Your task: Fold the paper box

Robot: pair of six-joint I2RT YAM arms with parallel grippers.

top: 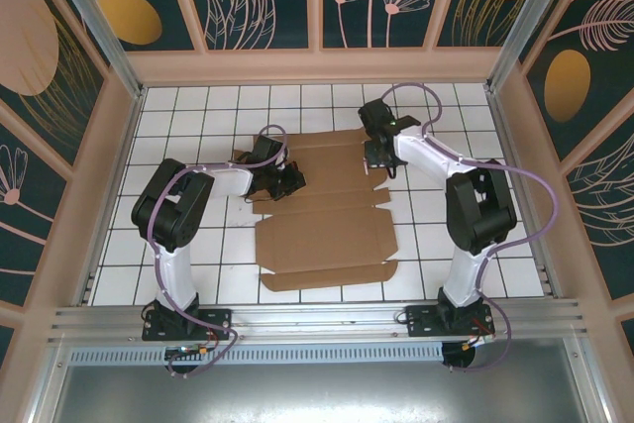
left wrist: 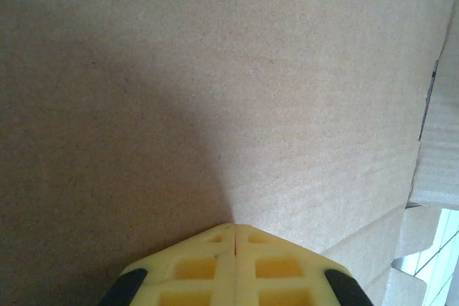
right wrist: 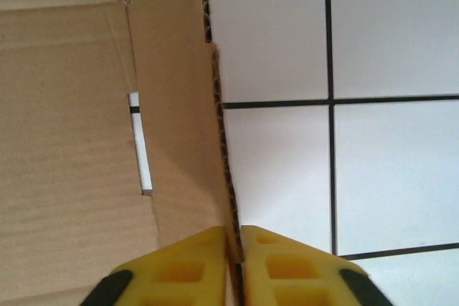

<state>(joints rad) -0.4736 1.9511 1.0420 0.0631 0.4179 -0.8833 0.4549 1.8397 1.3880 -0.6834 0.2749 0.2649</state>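
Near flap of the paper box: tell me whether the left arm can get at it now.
Probably yes. The near flap lies flat and uncovered; the left gripper, shut against the paper box farther back, would just have to pull back toward it.

The paper box (top: 322,240), a brown creased die-cut cardboard sheet with slots, lies unfolded, mostly flat

Top view overhead, whole table (top: 198,126); wrist views close on paper box (top: 322,240).
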